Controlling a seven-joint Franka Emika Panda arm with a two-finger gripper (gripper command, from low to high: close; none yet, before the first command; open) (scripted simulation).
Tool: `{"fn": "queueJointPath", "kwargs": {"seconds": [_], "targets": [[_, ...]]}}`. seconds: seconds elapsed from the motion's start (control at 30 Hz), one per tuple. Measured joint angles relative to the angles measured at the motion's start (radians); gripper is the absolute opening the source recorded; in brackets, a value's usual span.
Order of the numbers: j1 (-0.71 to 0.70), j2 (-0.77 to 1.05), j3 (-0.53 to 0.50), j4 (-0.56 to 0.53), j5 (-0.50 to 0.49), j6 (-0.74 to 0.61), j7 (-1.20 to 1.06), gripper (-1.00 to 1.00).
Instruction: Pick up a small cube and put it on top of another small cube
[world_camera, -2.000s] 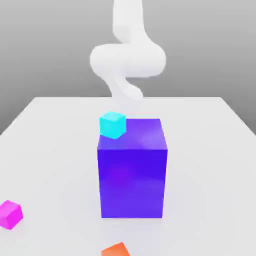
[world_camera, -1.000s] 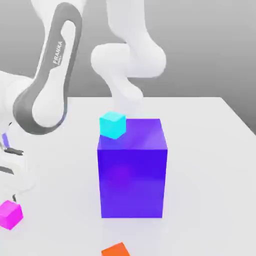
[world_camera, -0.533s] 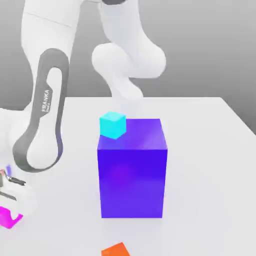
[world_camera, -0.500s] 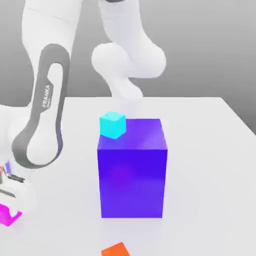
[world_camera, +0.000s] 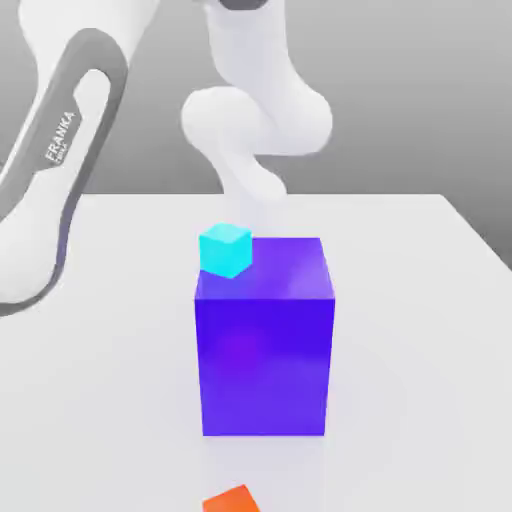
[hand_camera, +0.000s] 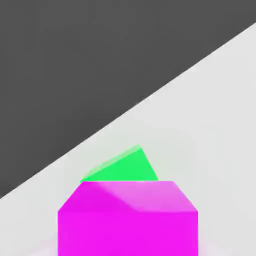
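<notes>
One magenta cube (hand_camera: 128, 232) cut off, green block (hand_camera: 125, 167) partly hidden (jaws apart or clamped, cannot tell)

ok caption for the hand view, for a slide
Magenta cube close to the hand camera, with a green block partly behind it over the pale table.

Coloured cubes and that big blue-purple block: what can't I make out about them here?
- Bright green block, hand view: partly hidden behind the small magenta cube.
- That magenta cube, hand view: cut off by the picture's edge.
- Small orange cube, exterior view: cut off by the bottom edge.
- Big blue-purple block, exterior view: its own front hides its back.
</notes>
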Motion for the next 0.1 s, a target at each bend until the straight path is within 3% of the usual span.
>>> {"fn": "queueJointPath", "kwargs": {"seconds": [0.1], "targets": [[0.0,0.0,0.0,0.0,0.0,0.0,0.0,1.0]]}}
